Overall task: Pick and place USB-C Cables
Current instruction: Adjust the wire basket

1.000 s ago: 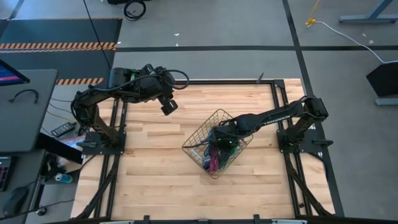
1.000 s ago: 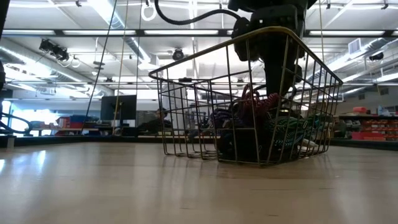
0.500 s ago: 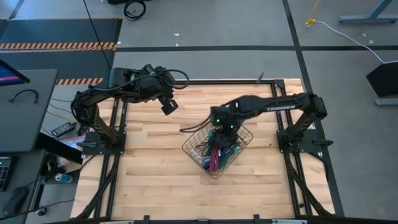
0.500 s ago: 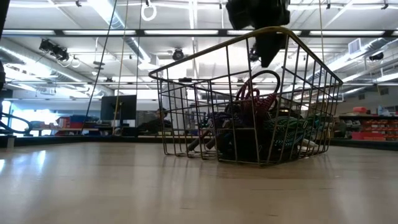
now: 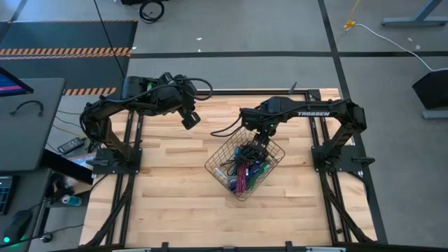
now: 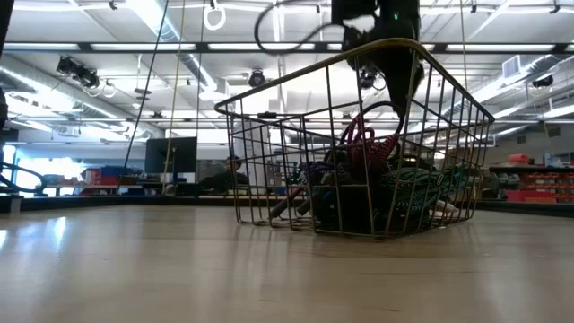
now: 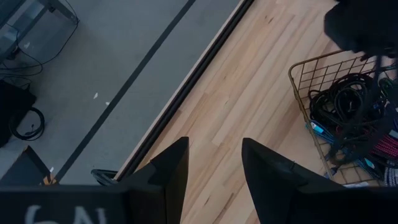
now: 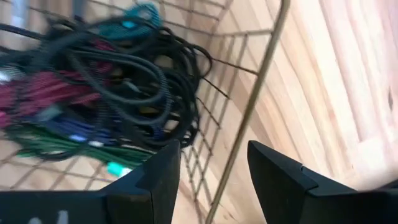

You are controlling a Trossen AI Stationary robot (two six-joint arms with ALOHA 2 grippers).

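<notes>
**Cables heaped in one basket, both grippers empty**

Pale butcher-block wooden table [image 5: 175, 203] carries one gold wire basket [image 5: 222, 155]; inside we see the USB-C Cables [image 5: 245, 169], thin cords tangled in one heap, black loops over magenta, purple, green, blue and teal strands; we cannot count them singly. Two dark arms show; the right gripper [image 5: 260, 143] hangs over the basket's far rim, jaws apart, grasping nothing; the left gripper [image 5: 190, 120] waits above the table's far left, jaws parted and empty.
</notes>
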